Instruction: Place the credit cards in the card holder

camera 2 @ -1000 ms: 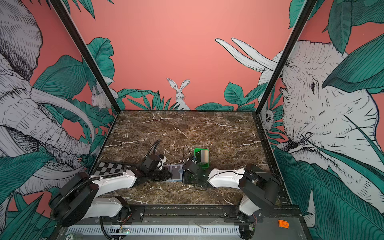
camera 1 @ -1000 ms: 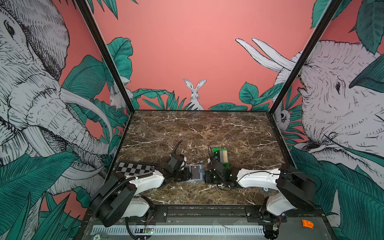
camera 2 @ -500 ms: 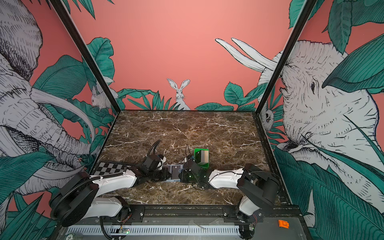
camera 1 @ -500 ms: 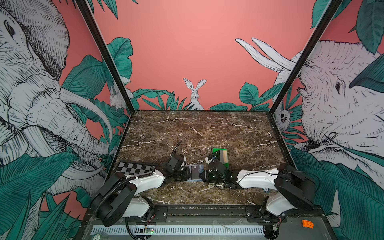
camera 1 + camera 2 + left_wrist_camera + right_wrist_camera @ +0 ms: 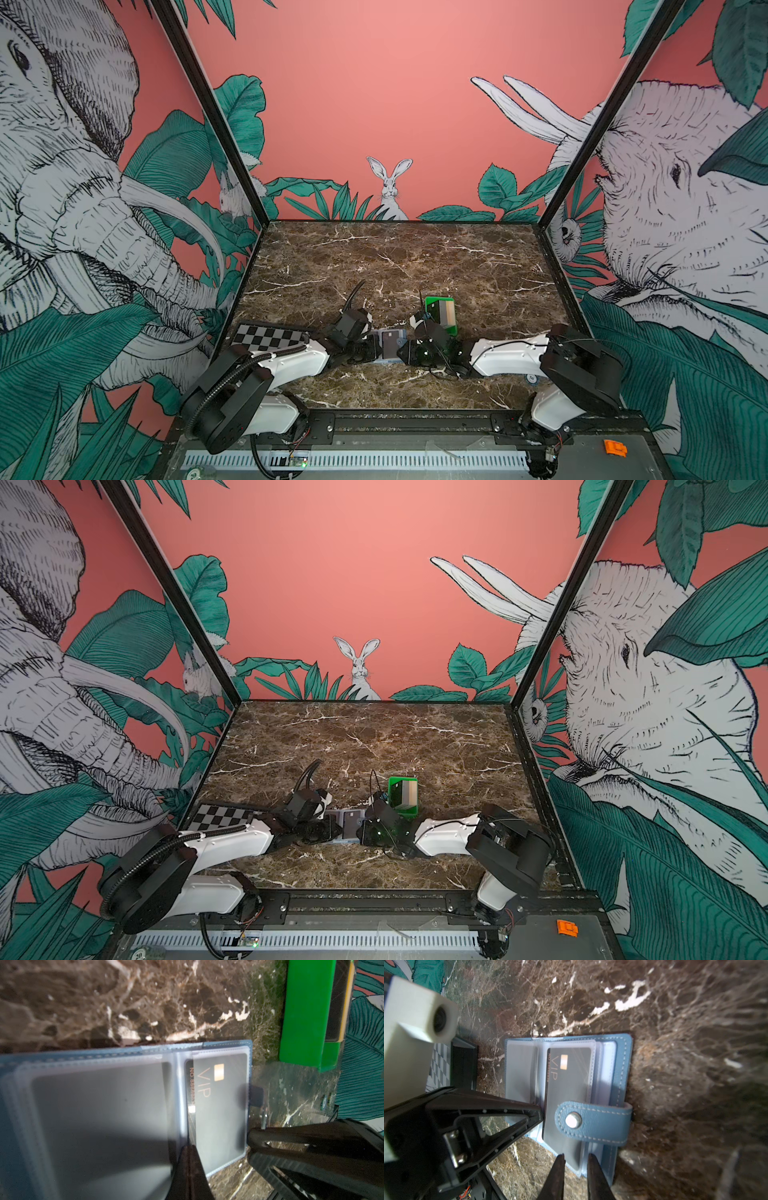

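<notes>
The card holder [image 5: 623,1064] lies open on the marble worktop [image 5: 395,257] near its front edge, between the two hands, as both top views show. The black VIP card [image 5: 571,1076] sits partway inside one of its clear sleeves, with one long edge uncovered, and the snap tab [image 5: 591,1122] stands up from the card holder's right edge. The left hand [image 5: 540,1113] has its fingers together, tips right at the card's bare long edge. Whether they pinch the card or a clear sleeve leaf cannot be told. The right hand [image 5: 575,1159] has its fingers a little apart, with a narrow gap at the card holder's near edge, and nothing is clearly clamped between them. Just behind the right hand stands a green tray [image 5: 454,330] with more cards [image 5: 445,312] in it. A checkerboard plate [image 5: 266,336] lies flat beside the left arm.
</notes>
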Robot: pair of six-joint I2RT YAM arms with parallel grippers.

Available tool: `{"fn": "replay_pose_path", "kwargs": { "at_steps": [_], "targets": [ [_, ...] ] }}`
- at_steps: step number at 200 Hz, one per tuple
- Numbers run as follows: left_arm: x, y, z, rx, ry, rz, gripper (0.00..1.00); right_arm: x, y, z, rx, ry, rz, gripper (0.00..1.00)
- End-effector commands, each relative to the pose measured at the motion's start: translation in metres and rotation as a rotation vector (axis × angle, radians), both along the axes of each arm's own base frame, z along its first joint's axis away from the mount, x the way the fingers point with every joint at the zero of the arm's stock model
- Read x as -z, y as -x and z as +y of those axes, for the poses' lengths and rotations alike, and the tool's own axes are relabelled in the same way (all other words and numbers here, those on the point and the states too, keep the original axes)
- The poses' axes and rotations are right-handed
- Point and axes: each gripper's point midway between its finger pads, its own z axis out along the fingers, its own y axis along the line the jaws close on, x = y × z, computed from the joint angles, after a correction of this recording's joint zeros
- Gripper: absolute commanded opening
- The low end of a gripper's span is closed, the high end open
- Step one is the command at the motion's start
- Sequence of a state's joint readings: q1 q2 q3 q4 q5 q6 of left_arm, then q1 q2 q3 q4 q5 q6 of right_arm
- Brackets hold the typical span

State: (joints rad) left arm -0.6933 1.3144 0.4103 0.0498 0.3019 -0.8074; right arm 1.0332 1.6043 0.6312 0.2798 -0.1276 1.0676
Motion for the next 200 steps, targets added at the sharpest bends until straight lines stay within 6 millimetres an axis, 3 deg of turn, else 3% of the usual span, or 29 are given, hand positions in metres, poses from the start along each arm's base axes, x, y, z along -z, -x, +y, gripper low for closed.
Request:
{"fn": "replay_pose_path", "kwargs": {
  "at_steps": [1, 61, 124, 127, 136, 200],
  "targets": [
    [0.015, 0.01, 0.014, -0.014, -0.068, 0.037, 0.04, -0.001, -0.003, 0.006, -0.004, -0.019, -0.001, 0.21],
    [0.015, 0.01, 0.014, -0.015, -0.066, 0.039, 0.04, -0.003, -0.004, 0.007, -0.009, -0.023, -0.007, 0.2],
    [0.016, 0.011, 0.015, -0.015, -0.067, 0.041, 0.04, 0.006, -0.004, -0.007, 0.022, 0.043, -0.005, 0.2],
    [0.016, 0.011, 0.015, -0.015, -0.067, 0.041, 0.04, -0.005, -0.005, -0.005, 0.022, 0.017, -0.02, 0.2],
    [0.017, 0.01, 0.015, -0.015, -0.068, 0.041, 0.04, -0.009, -0.006, -0.004, 0.02, 0.009, -0.028, 0.2],
    [0.018, 0.011, 0.015, -0.017, -0.066, 0.044, 0.04, -0.012, -0.005, -0.001, 0.005, -0.001, -0.033, 0.18]
  ]
}}
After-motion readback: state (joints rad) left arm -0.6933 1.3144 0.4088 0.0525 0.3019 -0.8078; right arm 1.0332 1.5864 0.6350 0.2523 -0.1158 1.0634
